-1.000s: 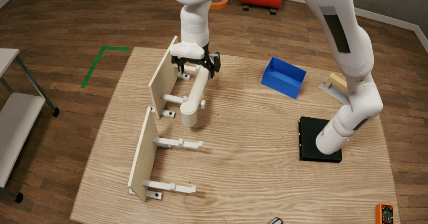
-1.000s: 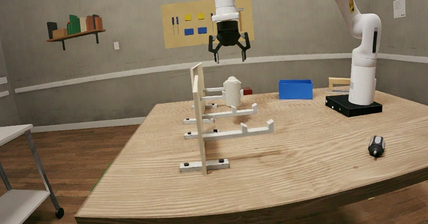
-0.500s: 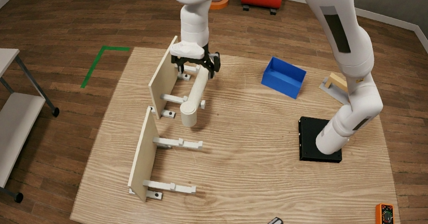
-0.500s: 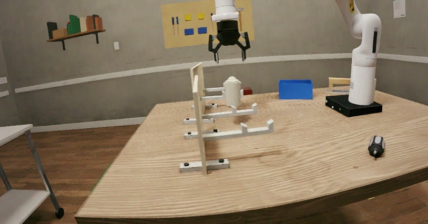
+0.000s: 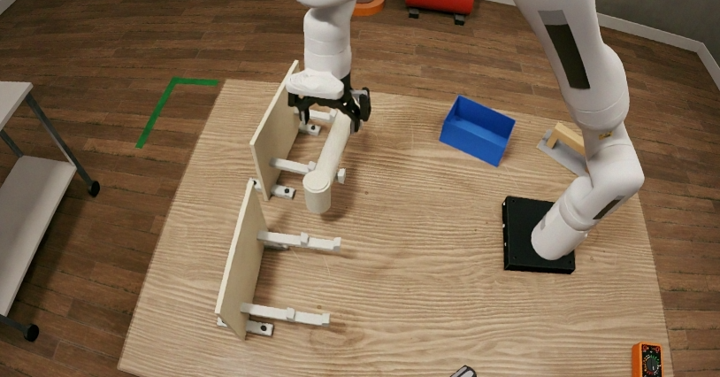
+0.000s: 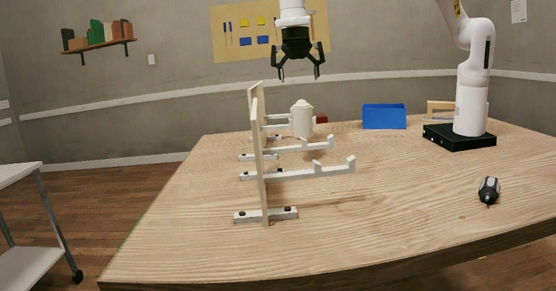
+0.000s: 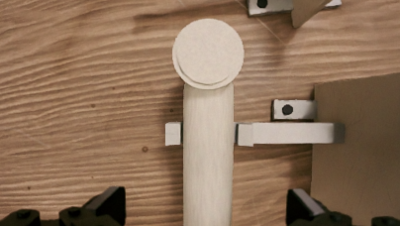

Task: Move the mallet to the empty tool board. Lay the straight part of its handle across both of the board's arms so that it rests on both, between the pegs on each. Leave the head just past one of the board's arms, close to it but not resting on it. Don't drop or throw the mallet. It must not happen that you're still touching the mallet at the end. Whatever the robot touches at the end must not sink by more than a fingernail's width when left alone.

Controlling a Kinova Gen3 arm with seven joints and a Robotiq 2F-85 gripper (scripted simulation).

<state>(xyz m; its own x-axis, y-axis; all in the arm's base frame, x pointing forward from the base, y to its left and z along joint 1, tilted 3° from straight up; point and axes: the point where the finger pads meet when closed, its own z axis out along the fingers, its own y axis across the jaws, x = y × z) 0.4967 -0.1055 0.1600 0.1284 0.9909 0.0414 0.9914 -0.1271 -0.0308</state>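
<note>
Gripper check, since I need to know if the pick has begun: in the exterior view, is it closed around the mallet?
No: the gripper hangs open, well above the mallet, which rests on the far tool board's arms.

Pale mallet rests across far board's arms.

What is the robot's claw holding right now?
Nothing. The claw hangs wide open in the air above the mallet, which lies across the arms of the far board.

Pale cream mallet — blue bin, black claw, wavy-grained tan table.
</note>
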